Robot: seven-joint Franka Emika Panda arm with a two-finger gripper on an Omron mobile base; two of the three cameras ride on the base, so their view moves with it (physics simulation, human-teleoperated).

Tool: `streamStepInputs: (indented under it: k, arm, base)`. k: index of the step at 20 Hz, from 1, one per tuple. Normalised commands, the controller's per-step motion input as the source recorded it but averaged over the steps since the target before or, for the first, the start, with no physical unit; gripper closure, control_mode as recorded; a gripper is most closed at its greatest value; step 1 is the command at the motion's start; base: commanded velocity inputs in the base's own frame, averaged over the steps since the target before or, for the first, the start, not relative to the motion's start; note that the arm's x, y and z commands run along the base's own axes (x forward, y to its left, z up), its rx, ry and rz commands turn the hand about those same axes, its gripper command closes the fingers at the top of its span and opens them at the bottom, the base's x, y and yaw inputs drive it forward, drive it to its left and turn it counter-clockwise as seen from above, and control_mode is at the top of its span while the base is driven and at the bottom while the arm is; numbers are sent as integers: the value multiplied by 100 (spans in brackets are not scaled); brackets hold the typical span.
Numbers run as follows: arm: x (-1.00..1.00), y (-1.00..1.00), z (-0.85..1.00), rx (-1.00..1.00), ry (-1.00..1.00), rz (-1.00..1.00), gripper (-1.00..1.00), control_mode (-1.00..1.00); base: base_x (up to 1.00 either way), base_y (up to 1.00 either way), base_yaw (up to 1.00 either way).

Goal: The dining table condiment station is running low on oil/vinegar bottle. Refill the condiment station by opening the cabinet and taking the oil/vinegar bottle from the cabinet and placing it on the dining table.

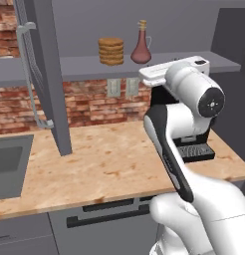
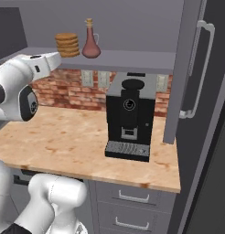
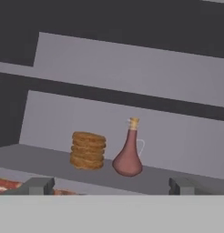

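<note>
Oil/vinegar bottle (image 3: 128, 157) stands upright on the open cabinet (image 1: 50, 74) shelf, right of stacked cookies (image 3: 88, 150). Gripper (image 3: 111, 185) fingers spread wide, empty. It looks light, smooth and breakable; the bulbous body seems the safest hold.

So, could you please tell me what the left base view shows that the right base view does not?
Left base view alone: the steel sink set in the worktop, at the far left. Right base view alone: the grey drawer fronts under the worktop, and the black coffee machine's whole front. Both share the small reddish-brown oil/vinegar bottle and the stack of round brown cookies beside it on the open grey cabinet's shelf.
</note>
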Motion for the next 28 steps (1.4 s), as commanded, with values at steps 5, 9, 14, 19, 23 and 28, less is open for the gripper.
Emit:
streamStepInputs:
  k: [5, 9, 14, 19, 23, 28]
  arm:
    - [10, -24, 0, 1, -4, -1, -100, -100]
    - [4, -13, 0, 0, 0, 0, -100, -100]
    - [18, -1, 0, 0, 0, 0, -100, -100]
    - [40, 0, 0, 0, 0, 0, -100, -100]
    - [48, 1, 0, 0, 0, -2, -100, -100]
    - [57, 3, 2, 0, 5, -5, -100, -100]
  base:
    - [0, 0, 0]
    - [0, 0, 0]
    - [0, 0, 0]
    - [0, 0, 0]
    - [0, 0, 0]
    - [0, 0, 0]
